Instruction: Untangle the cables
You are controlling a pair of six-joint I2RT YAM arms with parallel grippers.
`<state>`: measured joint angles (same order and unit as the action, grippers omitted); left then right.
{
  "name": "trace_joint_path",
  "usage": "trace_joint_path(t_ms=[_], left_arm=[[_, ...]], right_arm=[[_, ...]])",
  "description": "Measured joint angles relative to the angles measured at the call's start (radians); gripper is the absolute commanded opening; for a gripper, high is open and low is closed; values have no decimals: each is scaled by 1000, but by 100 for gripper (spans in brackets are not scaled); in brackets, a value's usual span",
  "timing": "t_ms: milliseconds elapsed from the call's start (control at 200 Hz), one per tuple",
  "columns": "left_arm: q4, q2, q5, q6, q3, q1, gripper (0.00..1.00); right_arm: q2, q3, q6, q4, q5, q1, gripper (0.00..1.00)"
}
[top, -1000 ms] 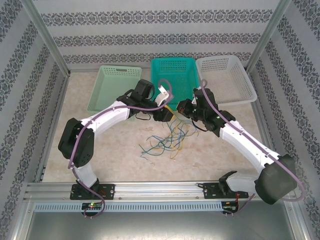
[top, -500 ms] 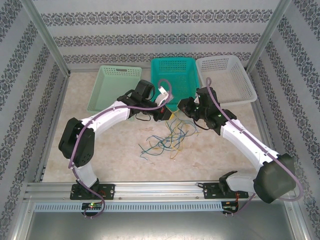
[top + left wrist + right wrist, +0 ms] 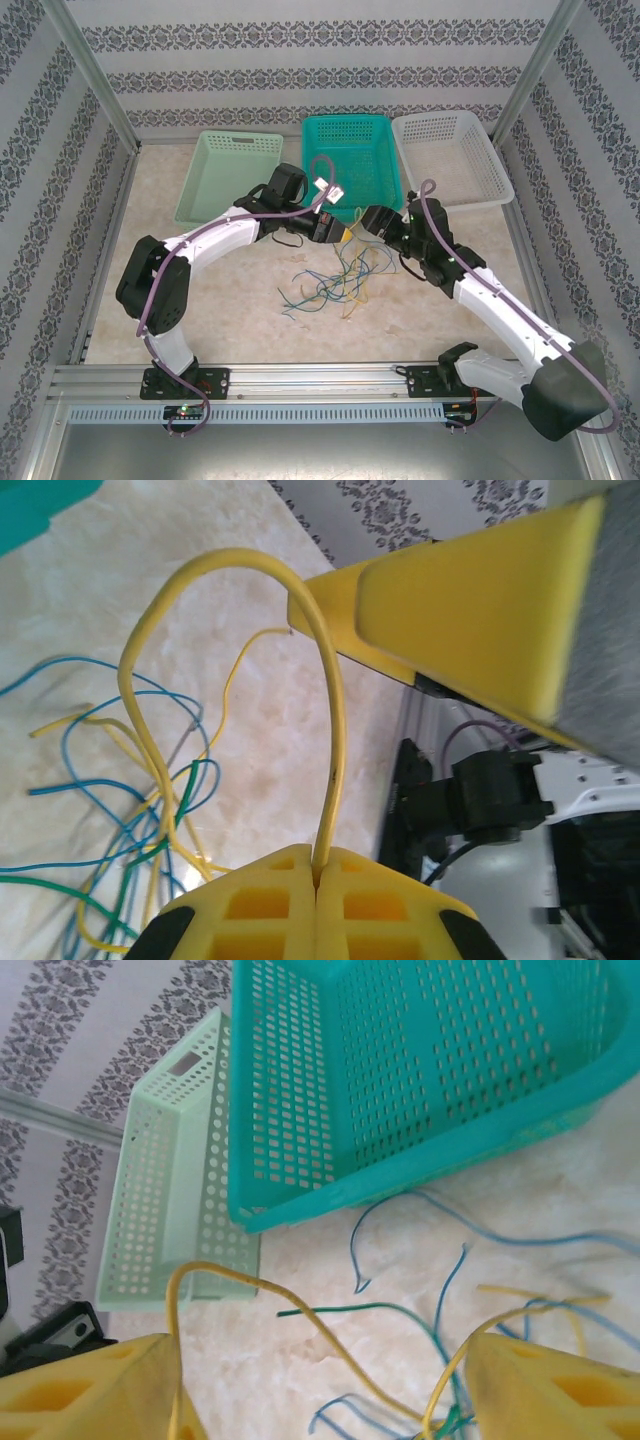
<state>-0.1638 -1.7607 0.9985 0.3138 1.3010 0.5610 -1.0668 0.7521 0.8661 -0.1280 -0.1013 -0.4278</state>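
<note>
While both arms reach in over the mid desk (image 3: 200, 300), three baskets sit in a row at its far edge: pale green basket (image 3: 225, 180) on the L, teal basket (image 3: 350, 150) in the centre, white basket (image 3: 450, 150) on the R. L arm (image 3: 220, 230) curves in from the L side and R arm (image 3: 500, 305) from the R. Their tips come close together just in front of the teal basket.

L pincer (image 3: 318, 870) is closed, w/ its yellow fingers pressed together on one yellow cable (image 3: 333, 760). That cable rises straight out of the tips, arches over and drops back twd the pile. R pincer (image 3: 320, 1370) is wide open and grips nothing. In its own wrist view the yellow cable loops up beside one finger, then runs down across the gap btw the two.

The rest of the cables (image 3: 335, 278), in blue, yellow and dark green, lie as a loose tangle on the desk just on the near side of both pincers. Stray ends fan out twd the arm bases. None of the cables is in a basket.
</note>
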Motion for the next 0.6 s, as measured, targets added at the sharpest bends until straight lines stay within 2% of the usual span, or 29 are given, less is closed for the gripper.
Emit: trace_joint_path(t_ms=[135,340,480,599], left_arm=[[37,0,41,85,-1,0,0],[122,6,80,208,-16,-6,0],[165,8,101,266,-19,-7,0],[204,15,111,304,-36,-7,0]], right_arm=[[32,-79,-99,50,24,-1,56],[5,-122,-196,84,26,-39,60],[-48,-122,-243,135,22,-82,60],[-109,-114,-272,169,18,-105,54]])
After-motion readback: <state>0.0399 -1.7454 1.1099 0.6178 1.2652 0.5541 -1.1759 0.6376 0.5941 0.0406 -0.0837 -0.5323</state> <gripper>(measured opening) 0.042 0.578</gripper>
